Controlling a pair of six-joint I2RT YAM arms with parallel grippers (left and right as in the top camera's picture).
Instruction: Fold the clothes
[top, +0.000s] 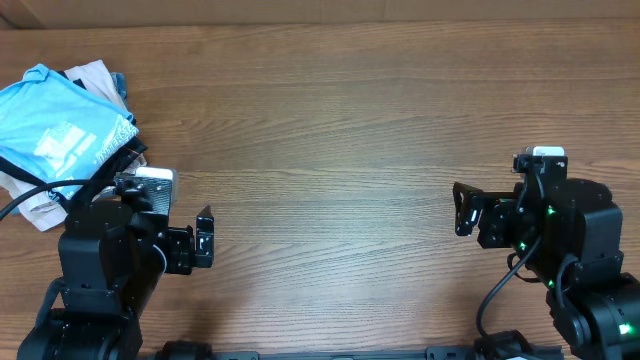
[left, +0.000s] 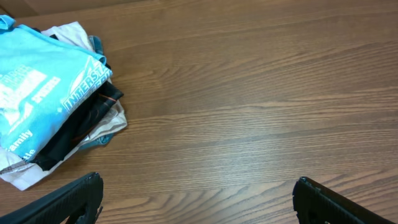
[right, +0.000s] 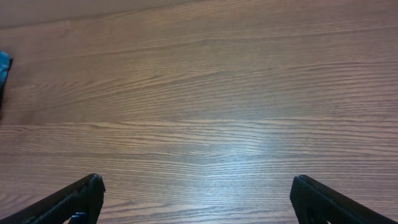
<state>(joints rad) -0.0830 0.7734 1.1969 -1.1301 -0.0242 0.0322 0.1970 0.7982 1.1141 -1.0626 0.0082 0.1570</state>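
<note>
The light sky-blue T-shirt (top: 55, 130) with white lettering lies folded on top of a stack at the table's far left. It also shows in the left wrist view (left: 43, 93), upper left. My left gripper (top: 204, 240) is open and empty, to the right of the stack and apart from it; its fingers frame bare wood in the left wrist view (left: 198, 193). My right gripper (top: 462, 210) is open and empty over bare wood at the right (right: 196, 193). A sliver of blue cloth (right: 3, 65) shows at the right wrist view's left edge.
Under the blue shirt lie a black folded garment (left: 81, 127) and white and beige folded garments (left: 102, 130), with a white piece behind (top: 95, 75). The wooden table (top: 330, 130) spreads between the two arms. A black cable (top: 30, 195) runs by the left arm.
</note>
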